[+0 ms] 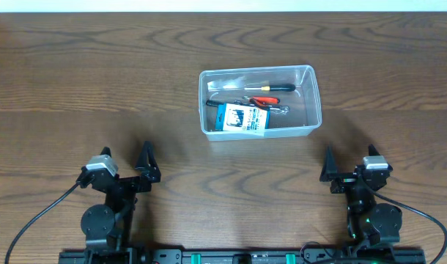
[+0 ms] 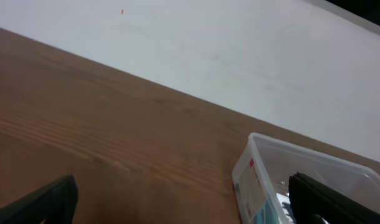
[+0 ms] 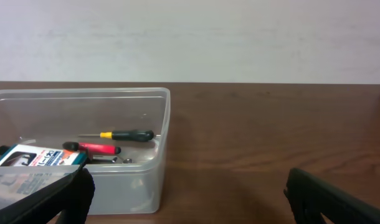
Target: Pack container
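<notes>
The clear plastic container [image 1: 316,95] stands at the table's middle, right of centre. Inside it lie a blue-and-white packet [image 1: 242,118], a screwdriver [image 1: 273,87] with a black and yellow handle, and red-handled pliers [image 1: 264,102]. My left gripper [image 1: 125,169] rests open near the front edge, well to the container's lower left. My right gripper [image 1: 351,171] rests open at the front right, below the container's right end. Nothing is between either pair of fingers. The left wrist view catches the container [image 2: 268,147] at the right, and the right wrist view has the container [image 3: 135,179] at the left.
The wooden table [image 1: 99,81] runs to a pale wall [image 3: 190,37] at the back. Black cables [image 1: 33,220] trail from the wrists down to the front edge.
</notes>
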You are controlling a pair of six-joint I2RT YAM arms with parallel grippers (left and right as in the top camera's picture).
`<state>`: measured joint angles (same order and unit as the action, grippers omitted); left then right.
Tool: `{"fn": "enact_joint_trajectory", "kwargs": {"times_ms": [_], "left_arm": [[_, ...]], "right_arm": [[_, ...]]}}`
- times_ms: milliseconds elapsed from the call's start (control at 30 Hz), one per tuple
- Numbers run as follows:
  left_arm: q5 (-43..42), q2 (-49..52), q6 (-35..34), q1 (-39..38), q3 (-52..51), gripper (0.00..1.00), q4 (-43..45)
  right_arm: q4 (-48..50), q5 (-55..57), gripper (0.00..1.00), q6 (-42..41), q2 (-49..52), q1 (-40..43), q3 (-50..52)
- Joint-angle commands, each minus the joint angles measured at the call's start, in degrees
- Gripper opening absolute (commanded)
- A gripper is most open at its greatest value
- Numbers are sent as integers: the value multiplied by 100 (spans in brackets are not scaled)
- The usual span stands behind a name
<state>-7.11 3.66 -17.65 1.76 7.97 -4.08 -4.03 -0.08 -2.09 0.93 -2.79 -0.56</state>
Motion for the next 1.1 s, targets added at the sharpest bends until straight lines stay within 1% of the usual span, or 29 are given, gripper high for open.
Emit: {"fn": "enact_joint_trajectory", "kwargs": {"times_ms": [0,500,1067], "left_arm": [[13,-57,-24,-24,-46,98,33],[17,-321,-24,-24,-254,98,31],[44,-354,24,-24,-643,98,85]], "right_arm": [[-4,-17,99,90,-61,61,26],[-4,-17,99,90,-61,61,26],[-4,-17,99,90,-61,61,26]]}}
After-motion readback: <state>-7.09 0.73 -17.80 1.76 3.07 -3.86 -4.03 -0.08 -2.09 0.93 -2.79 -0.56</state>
